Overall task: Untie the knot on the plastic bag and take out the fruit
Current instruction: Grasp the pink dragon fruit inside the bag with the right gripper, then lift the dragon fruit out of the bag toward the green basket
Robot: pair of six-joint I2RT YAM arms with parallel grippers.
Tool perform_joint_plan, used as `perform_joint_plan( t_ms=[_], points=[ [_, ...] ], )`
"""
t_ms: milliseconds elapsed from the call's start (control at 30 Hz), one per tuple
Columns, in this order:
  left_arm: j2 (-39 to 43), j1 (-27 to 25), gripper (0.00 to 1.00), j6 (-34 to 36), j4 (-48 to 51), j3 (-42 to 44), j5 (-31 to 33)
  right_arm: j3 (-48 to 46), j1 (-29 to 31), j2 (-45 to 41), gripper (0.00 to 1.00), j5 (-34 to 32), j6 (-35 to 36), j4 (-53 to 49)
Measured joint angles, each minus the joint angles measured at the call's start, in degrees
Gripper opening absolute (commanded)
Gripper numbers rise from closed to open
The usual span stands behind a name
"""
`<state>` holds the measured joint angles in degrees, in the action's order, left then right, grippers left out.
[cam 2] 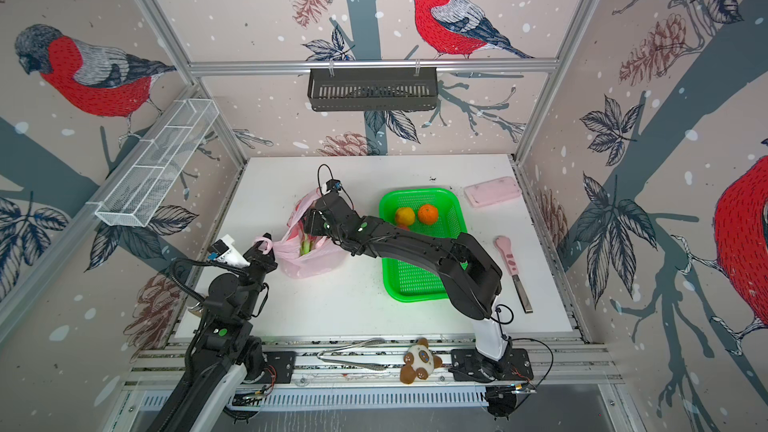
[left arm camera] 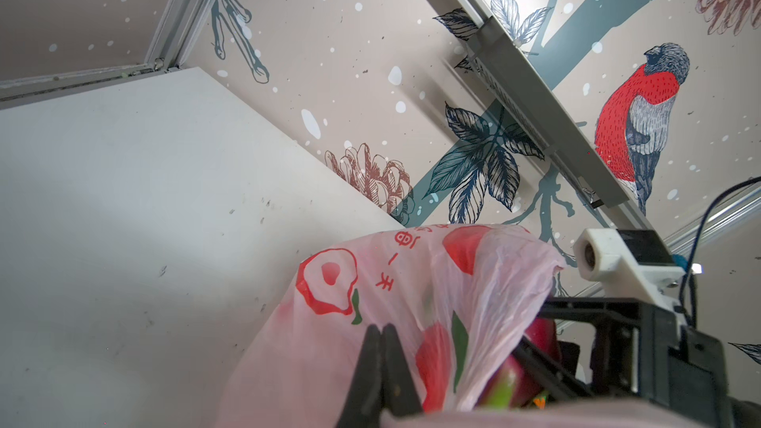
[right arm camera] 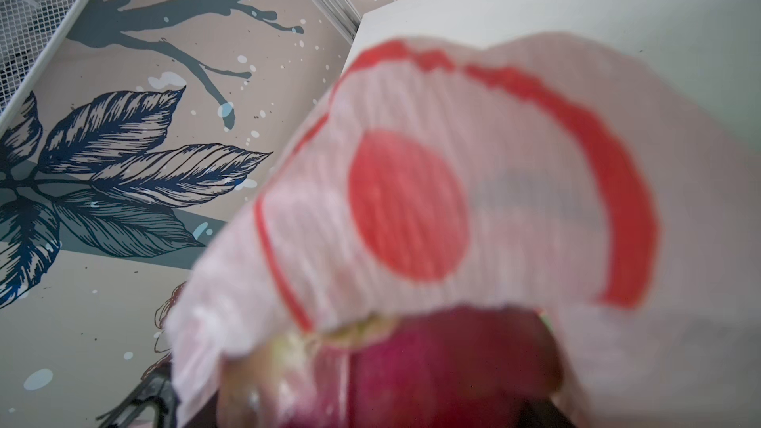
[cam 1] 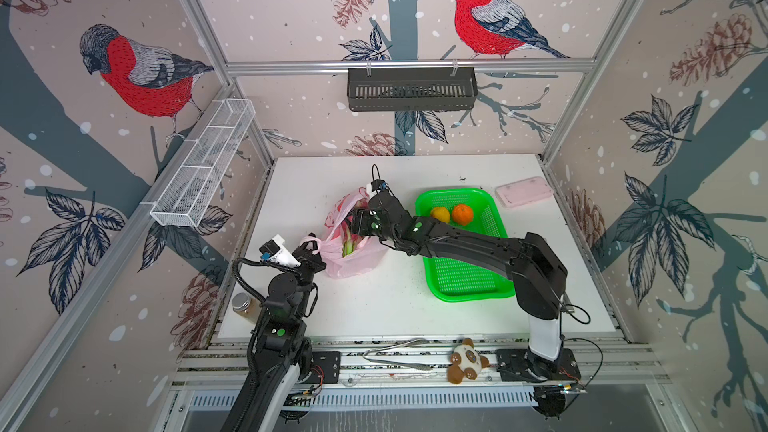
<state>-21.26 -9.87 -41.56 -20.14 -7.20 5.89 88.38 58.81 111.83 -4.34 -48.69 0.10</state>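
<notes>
The pink plastic bag [cam 1: 347, 261] with red fruit prints stands left of centre on the white table, its mouth open; the knot is out of view. My left gripper [cam 1: 309, 246] is shut on one handle loop of the bag, its fingers [left arm camera: 381, 347] pressed together. My right gripper [cam 1: 358, 223] reaches into the bag's mouth, closed around a magenta dragon fruit [right arm camera: 432, 364] with green scales [cam 2: 305, 247]. A yellow citrus [cam 1: 439, 214] and an orange one [cam 1: 462, 214] lie in the green basket [cam 1: 465, 284].
A flat pink case [cam 1: 523, 192] lies at the back right. A pink-handled knife [cam 2: 513, 272] lies right of the basket. A jar [cam 1: 243, 307] stands by the left arm. Tongs [cam 1: 399, 357] and a plush toy [cam 1: 467, 361] rest on the front rail.
</notes>
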Motion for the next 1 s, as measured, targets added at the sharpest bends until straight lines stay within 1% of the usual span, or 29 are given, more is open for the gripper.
perform_joint_plan(
  t_ms=[267,467,667,800,1000],
  points=[
    [-4.2,0.0,0.0,1.62,-4.52,-2.56,-0.15,-0.66,1.25,0.0,0.2,-0.02,-0.33,-0.52],
    [-5.81,0.0,0.0,3.3,-6.4,-3.78,0.17,-1.97,2.43,-0.85,0.2,-0.28,0.72,-1.4],
    [-8.07,0.0,0.0,4.5,-8.11,-4.87,0.31,-2.1,4.52,-1.73,0.2,-1.92,2.36,-3.06],
    [-9.29,0.0,0.0,4.63,-9.33,-5.27,0.28,-2.69,6.05,-3.02,0.2,-3.89,4.04,-3.61],
    [-8.94,0.0,0.0,5.14,-9.62,-4.9,0.35,-2.95,8.33,-5.62,0.2,-9.22,8.63,-3.43]
  ],
)
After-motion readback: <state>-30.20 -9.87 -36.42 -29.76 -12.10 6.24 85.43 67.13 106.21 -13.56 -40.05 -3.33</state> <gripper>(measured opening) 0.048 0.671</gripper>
